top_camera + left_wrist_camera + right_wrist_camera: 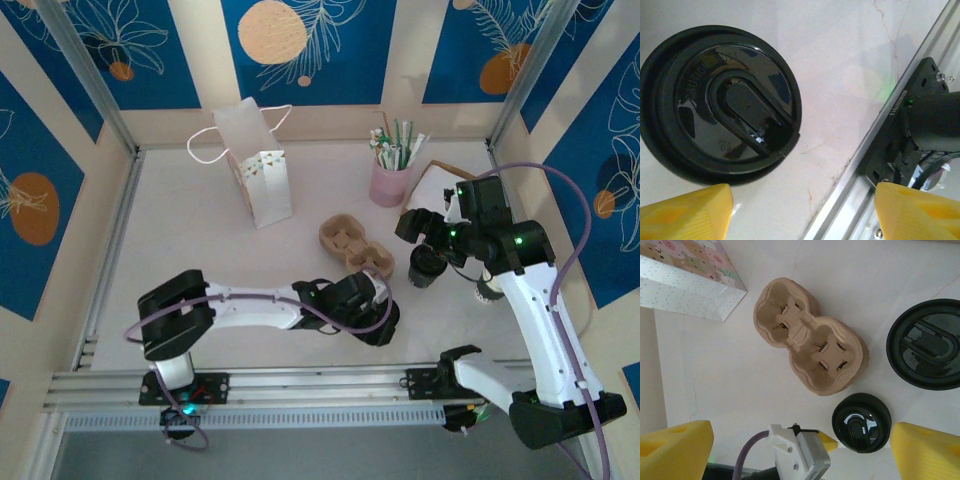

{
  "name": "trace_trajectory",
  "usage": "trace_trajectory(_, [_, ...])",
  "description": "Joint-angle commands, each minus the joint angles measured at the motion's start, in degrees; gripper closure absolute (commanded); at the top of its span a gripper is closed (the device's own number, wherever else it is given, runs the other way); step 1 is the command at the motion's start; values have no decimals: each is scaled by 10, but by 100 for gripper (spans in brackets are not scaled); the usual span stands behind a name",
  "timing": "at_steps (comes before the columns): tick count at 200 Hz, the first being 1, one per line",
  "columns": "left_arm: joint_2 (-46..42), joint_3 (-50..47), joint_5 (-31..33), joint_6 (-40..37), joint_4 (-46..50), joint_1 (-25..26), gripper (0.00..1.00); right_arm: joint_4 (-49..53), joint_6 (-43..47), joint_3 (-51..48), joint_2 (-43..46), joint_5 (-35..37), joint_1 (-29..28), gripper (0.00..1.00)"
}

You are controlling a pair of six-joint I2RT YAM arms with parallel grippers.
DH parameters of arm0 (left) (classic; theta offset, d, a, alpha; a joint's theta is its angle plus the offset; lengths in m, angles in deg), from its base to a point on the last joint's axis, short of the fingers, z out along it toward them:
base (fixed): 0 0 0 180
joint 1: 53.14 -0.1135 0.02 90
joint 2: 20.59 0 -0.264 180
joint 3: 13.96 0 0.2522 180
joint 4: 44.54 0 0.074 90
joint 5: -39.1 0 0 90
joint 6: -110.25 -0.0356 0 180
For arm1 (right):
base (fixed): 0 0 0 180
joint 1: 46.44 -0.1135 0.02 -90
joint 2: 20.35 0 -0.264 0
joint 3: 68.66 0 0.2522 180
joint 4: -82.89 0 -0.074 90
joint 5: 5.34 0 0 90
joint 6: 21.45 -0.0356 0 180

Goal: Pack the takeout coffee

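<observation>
My right gripper hangs open with nothing in it, over the coffee cup. The cup stands on the table just beside one end of the cardboard carrier. My left gripper is spread wide too, empty, above the flat black lid.

Bag, carrier, black lid

top: overhead, whole table | left wrist: close, down | right wrist: higher, down | shared: black lid
</observation>
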Motion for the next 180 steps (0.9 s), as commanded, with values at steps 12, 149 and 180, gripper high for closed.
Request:
trace_trajectory(12, [16, 16, -37, -13, -18, -5, 23, 7, 14, -1, 10, -12, -2, 8])
trace_trajectory(149, [-272, 6, 94, -86, 241, -177, 0, -60, 83, -3, -94, -135, -25, 27])
trace_trajectory(180, [-266, 12, 114, -87, 243, -206, 0, -95, 92, -5, -166, -132, -26, 27])
